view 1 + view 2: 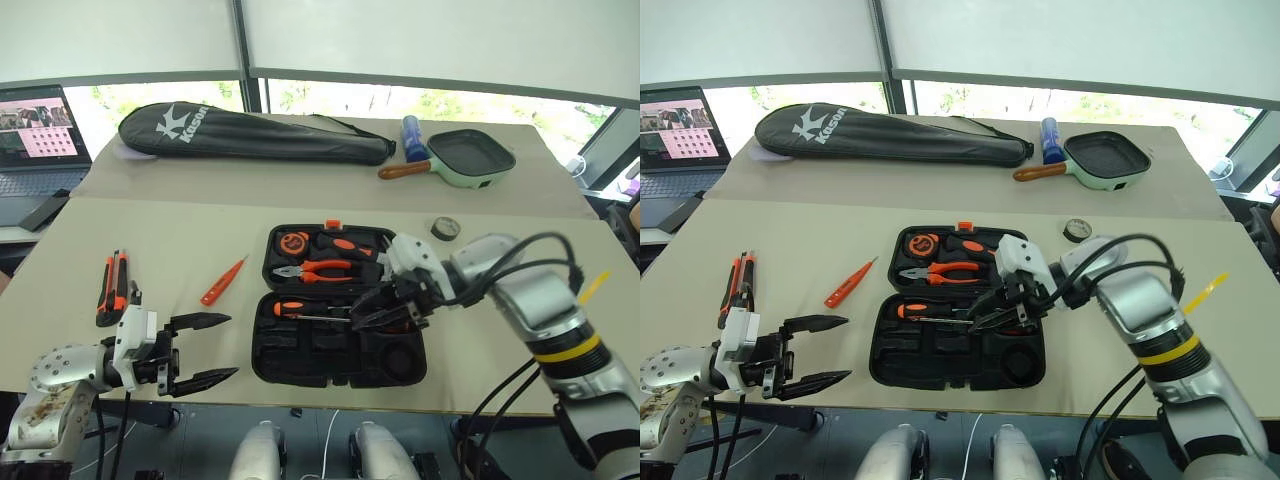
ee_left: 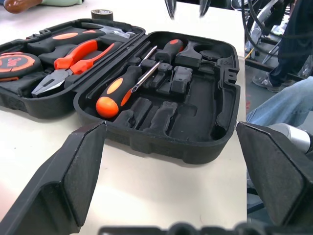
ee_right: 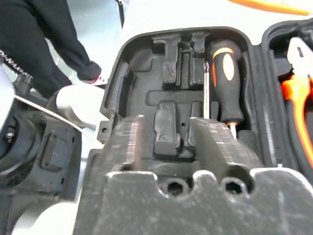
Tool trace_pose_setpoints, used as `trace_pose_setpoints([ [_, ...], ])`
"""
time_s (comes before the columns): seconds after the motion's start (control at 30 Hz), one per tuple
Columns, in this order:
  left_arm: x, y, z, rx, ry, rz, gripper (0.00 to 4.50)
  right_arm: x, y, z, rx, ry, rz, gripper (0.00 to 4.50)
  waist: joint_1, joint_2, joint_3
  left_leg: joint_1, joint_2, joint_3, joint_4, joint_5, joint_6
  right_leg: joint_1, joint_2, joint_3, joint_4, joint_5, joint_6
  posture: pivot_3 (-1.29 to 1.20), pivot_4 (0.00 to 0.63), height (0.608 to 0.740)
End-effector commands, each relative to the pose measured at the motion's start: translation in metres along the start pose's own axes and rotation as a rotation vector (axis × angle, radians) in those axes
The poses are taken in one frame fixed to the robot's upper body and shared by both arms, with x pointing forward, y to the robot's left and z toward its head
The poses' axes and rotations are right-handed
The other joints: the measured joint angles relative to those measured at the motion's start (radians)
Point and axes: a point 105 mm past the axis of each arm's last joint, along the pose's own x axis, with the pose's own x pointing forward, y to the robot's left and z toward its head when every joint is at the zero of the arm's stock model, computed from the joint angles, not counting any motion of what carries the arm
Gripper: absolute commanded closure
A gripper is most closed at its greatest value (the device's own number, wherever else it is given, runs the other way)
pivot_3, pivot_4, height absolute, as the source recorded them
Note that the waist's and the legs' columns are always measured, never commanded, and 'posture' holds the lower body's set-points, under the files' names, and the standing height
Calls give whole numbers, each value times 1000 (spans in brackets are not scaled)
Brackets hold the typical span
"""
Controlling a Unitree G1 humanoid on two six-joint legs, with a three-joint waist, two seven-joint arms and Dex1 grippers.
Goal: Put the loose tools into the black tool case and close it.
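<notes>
Tool cases counted: one, the black tool case
Screwdrivers counted: two in the case, one tester screwdriver
Utility knives counted: one
Tape rolls counted: one
Pliers counted: one
Frying pans counted: one
Racket bags counted: one
Laptops counted: one

The long black racket bag at the far side of the desk carries a white logo with the word "Kason" beside a star-like mark, near its left end. In the tool case, nearer on the desk than the bag, the round tape measure in the far half bears an orange label that seems to read "3m". No other lettering can be made out on the desk.
</notes>
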Motion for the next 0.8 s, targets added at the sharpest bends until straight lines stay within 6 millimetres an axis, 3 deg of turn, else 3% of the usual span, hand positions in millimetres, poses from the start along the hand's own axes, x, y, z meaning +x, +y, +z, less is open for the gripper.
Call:
trace_pose_setpoints([
  [0.03,4,1,8,28,-12,-12,0,0,-10,-9,-82,35,-56,4410,0,0,0,0,0,0,0,0,0,0,0,0,1,0,0,0,150,740],
  [0.17,6,2,11,32,-11,-15,0,4,-18,-30,-28,127,-92,4463,0,0,0,0,0,1,0,0,0,0,0,0,1,0,0,0,150,740],
  [0.43,7,1,16,32,-2,-12,0,17,-18,-45,-22,166,-87,4463,0,0,0,3,0,1,1,0,0,2,1,0,2,0,0,0,150,740],
  [0.63,5,3,16,17,14,10,0,26,-11,-36,-59,141,-54,4463,-3,-1,-1,4,1,1,0,0,0,3,2,1,3,0,0,0,150,740],
  [0.8,-5,4,13,-4,16,77,0,6,-16,-13,-124,39,-102,4463,-2,-1,-1,4,1,1,0,0,0,2,1,1,3,0,-1,0,150,740],
])
